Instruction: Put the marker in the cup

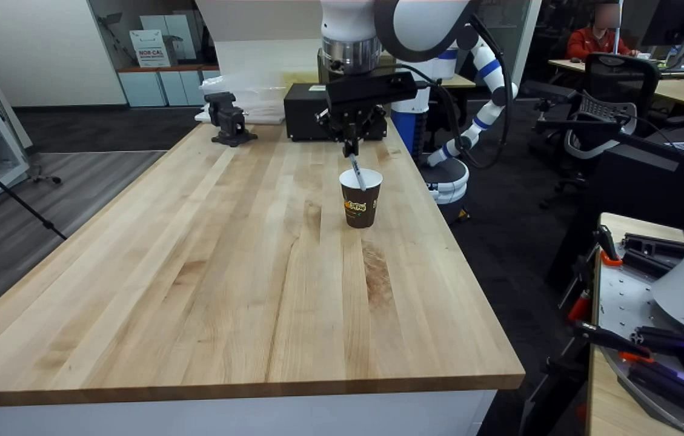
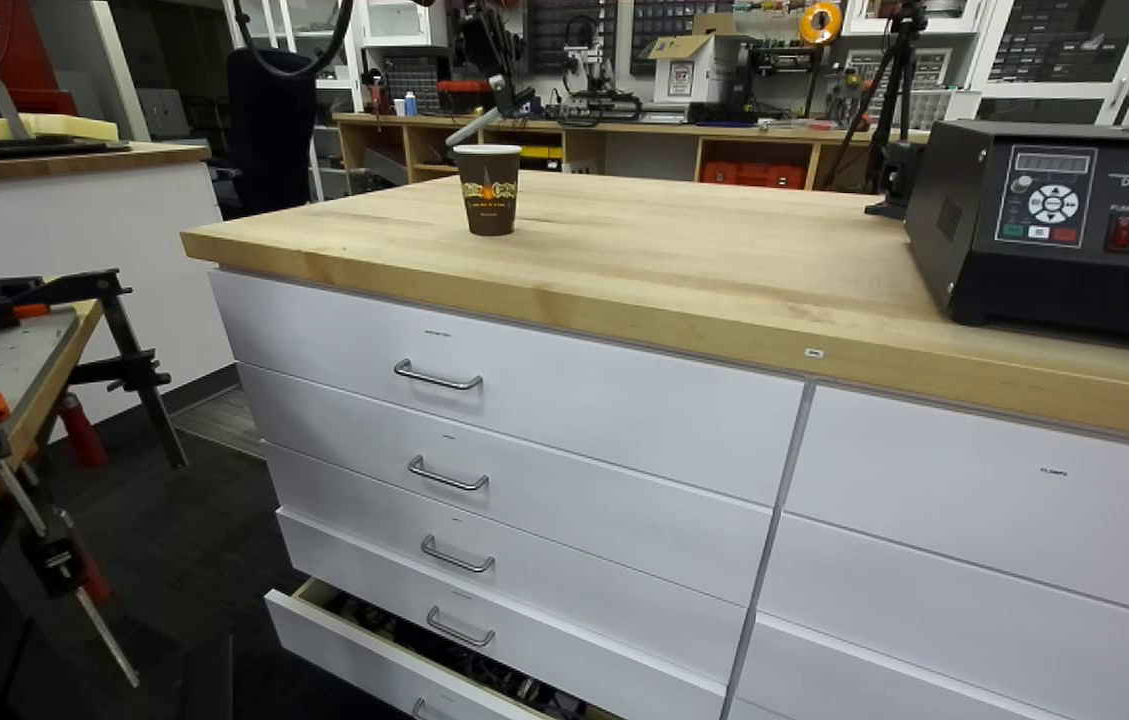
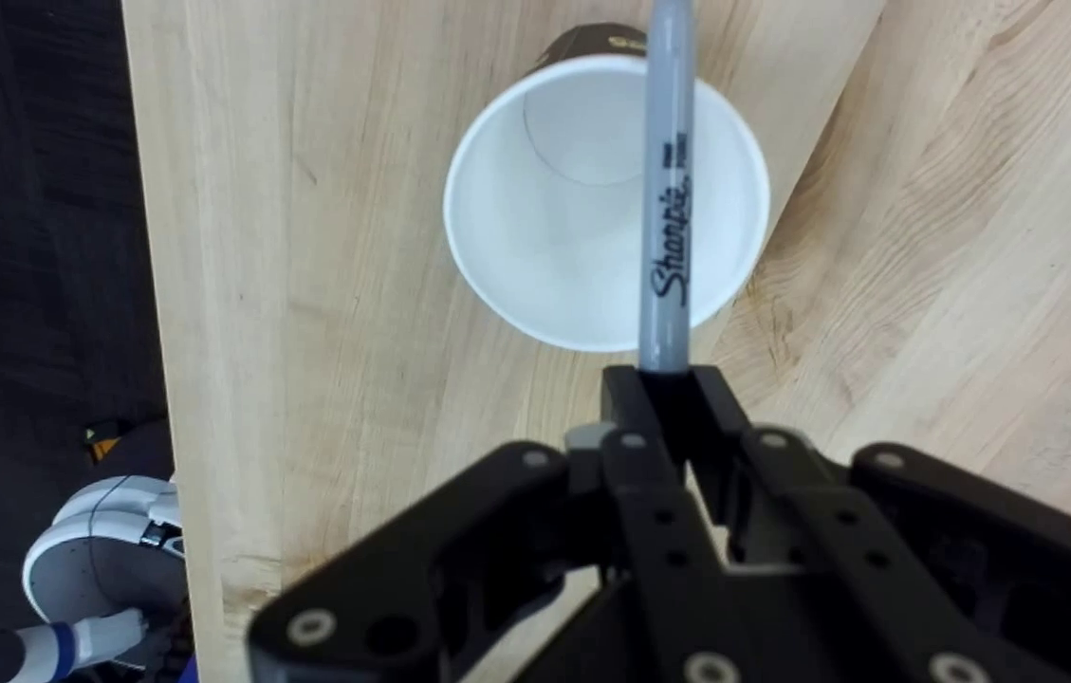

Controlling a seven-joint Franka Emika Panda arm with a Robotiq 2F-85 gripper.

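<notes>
One marker (image 3: 668, 218) sits pinched by its upper part in the gripper (image 3: 669, 378), slanting over the mouth of the upright cup (image 1: 360, 201), its free end apparently just above the rim, towards one edge. The step in hand looks like lining up for insertion; the next move probably calls for tipping the marker steeper, centring it, lowering, then releasing.
</notes>
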